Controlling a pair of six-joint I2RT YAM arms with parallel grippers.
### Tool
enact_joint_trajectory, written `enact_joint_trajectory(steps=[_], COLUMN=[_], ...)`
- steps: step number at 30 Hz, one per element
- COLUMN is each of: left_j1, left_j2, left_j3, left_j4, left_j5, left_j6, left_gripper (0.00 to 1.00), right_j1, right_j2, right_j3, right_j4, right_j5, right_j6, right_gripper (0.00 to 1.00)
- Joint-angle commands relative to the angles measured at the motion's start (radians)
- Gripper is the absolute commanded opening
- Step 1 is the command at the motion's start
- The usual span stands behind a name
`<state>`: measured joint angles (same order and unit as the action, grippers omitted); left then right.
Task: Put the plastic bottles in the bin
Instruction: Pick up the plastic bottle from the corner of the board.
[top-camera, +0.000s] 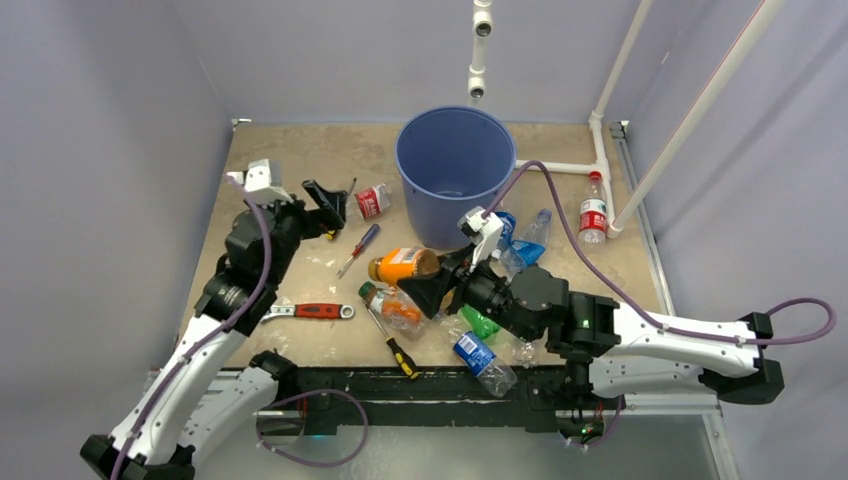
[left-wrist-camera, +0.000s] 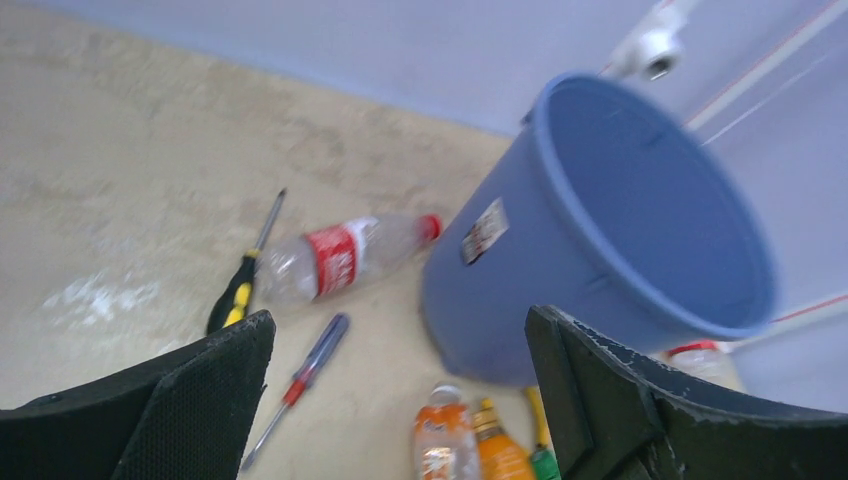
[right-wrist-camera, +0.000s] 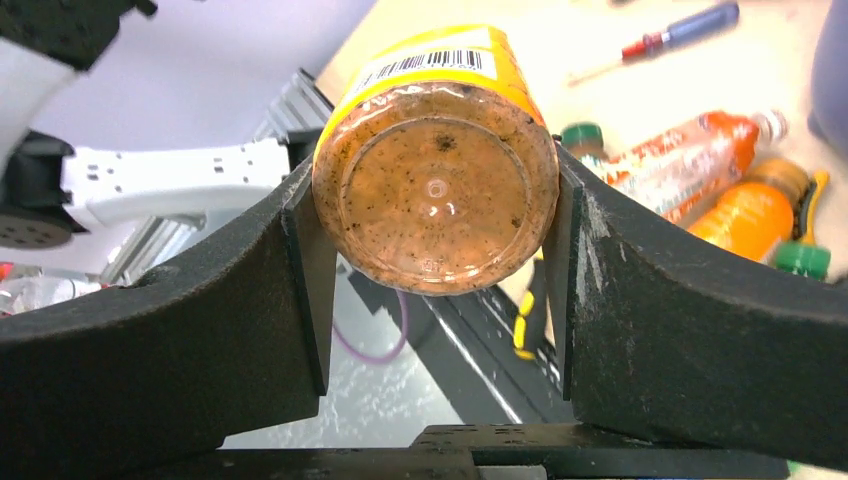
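The blue bin (top-camera: 455, 170) (left-wrist-camera: 610, 235) stands at the back middle of the table. My right gripper (top-camera: 432, 290) (right-wrist-camera: 435, 200) is shut on an orange bottle with a yellow label (top-camera: 403, 265) (right-wrist-camera: 435, 150). Both fingers press its sides and its base faces the wrist camera. It hangs just in front of the bin. My left gripper (top-camera: 325, 205) (left-wrist-camera: 400, 330) stands open and holds nothing, left of the bin. A red-label bottle (top-camera: 372, 200) (left-wrist-camera: 345, 255) lies beside it. A crushed orange-label bottle (top-camera: 397, 310) (right-wrist-camera: 690, 160), a green bottle (top-camera: 480, 322) and a blue-label bottle (top-camera: 480, 358) lie near the front.
Two blue-tinted bottles (top-camera: 525, 240) lie right of the bin, and another red-label bottle (top-camera: 593, 215) lies by the white pipe frame (top-camera: 600, 150). Tools lie about: a blue-red screwdriver (top-camera: 358, 250) (left-wrist-camera: 300, 380), a red-handled wrench (top-camera: 310, 311) and a yellow-black screwdriver (top-camera: 397, 347).
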<state>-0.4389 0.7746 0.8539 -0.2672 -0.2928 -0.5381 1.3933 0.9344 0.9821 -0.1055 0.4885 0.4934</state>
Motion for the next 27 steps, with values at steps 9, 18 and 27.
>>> enact_joint_trajectory(steps=[9, 18, 27], left_j1=[-0.001, -0.001, -0.001], left_j2=[-0.166, -0.062, 0.012], left_j3=[-0.067, -0.178, -0.229], left_j4=[0.474, 1.036, 1.383], left_j5=[0.555, 0.812, 0.776], left_j6=[-0.072, -0.475, -0.698], left_gripper=[0.94, 0.86, 0.88], right_j1=[-0.339, -0.352, -0.352], right_j2=[-0.111, -0.146, -0.081], right_j3=[-0.211, -0.359, -0.434], right_j4=[0.672, 1.032, 1.27], right_j5=[-0.367, -0.464, -0.404], right_j6=[0.07, 0.145, 0.219], right_gripper=[0.42, 0.42, 0.39])
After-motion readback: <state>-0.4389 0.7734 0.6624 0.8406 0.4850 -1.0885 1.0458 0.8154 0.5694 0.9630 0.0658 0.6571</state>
